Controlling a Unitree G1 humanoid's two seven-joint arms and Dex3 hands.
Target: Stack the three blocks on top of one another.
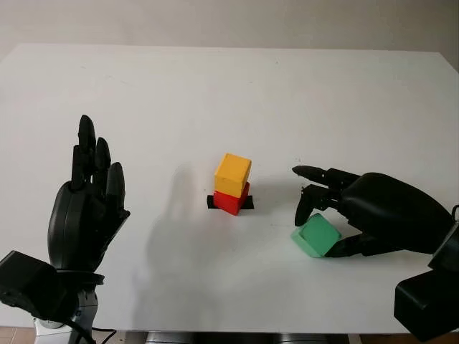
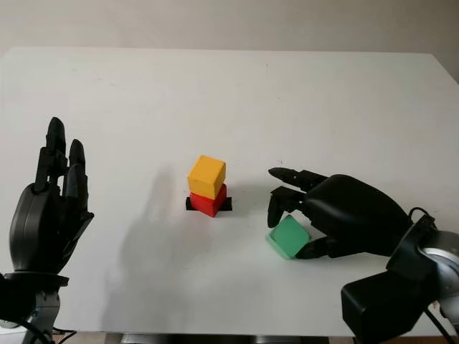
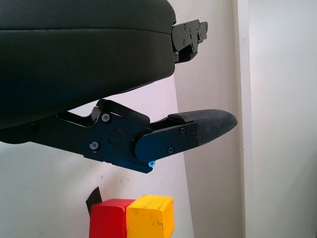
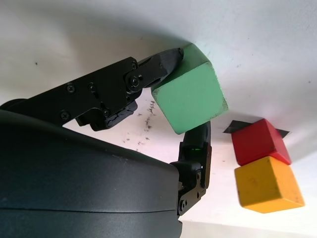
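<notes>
A yellow block point(image 1: 233, 174) sits on a red block point(image 1: 231, 200) at the table's middle, over a black tape mark point(image 1: 211, 203). To their right a green block point(image 4: 190, 96) is tilted on one edge, just off or barely touching the table. My right hand point(image 1: 318, 231) is shut on it, thumb on one side and a finger on the other, with one more finger pointing toward the stack. My left hand point(image 1: 90, 193) is held up at the left, open, well away from the stack. The red block point(image 3: 106, 218) and yellow block point(image 3: 148, 215) also appear in the left wrist view.
The white table point(image 1: 215, 93) stretches back to a pale wall. Its front edge runs just beneath both arms.
</notes>
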